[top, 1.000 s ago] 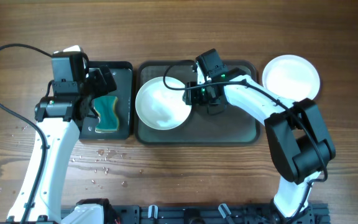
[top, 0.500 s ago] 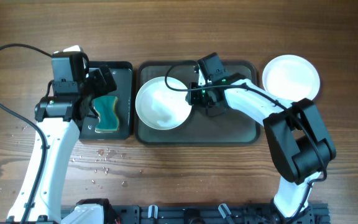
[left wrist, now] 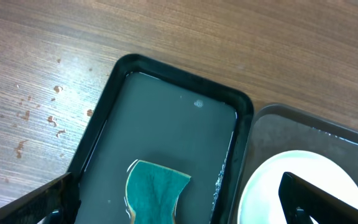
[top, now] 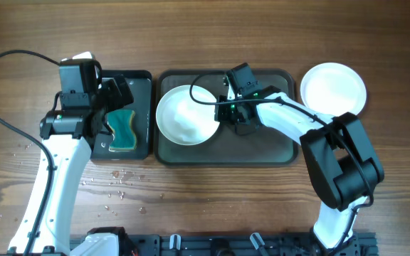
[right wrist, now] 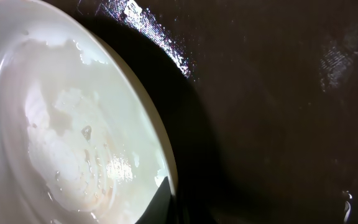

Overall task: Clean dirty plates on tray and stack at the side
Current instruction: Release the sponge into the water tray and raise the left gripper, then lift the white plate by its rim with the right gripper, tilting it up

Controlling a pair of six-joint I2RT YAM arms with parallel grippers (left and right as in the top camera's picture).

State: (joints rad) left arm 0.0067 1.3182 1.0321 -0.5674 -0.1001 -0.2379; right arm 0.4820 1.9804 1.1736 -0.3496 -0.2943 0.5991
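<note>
- Overhead, one white plate (top: 184,117) sits in the left half of the tray (top: 262,146), its rim reaching the tray's left edge.
- A second plate (top: 333,87) lies on the wooden table (top: 205,35), just beyond the tray's right end and clear of it.
- From the right wrist view, the plate on the tray is round, shallow and glossy. A thin wet film and a few droplets cover its bowl, and I can see no black smear on the part that shows.
- The tray is dark grey-green, matt and rectangular with rounded corners and a low rim; wet streaks glint on its floor.
- The right gripper (top: 228,114) is at that plate's right rim, over the middle of the tray. One dark finger (right wrist: 161,200) lies against the rim, and the other is hidden, so I cannot tell whether it is clamped.
- The left gripper (left wrist: 176,180) hangs spread wide and holds nothing. It is above the glossy black tray (left wrist: 166,124) beside the grey tray's left edge.
- A teal sponge (left wrist: 157,190) with a wavy outline lies in that black tray's shallow water.
</note>
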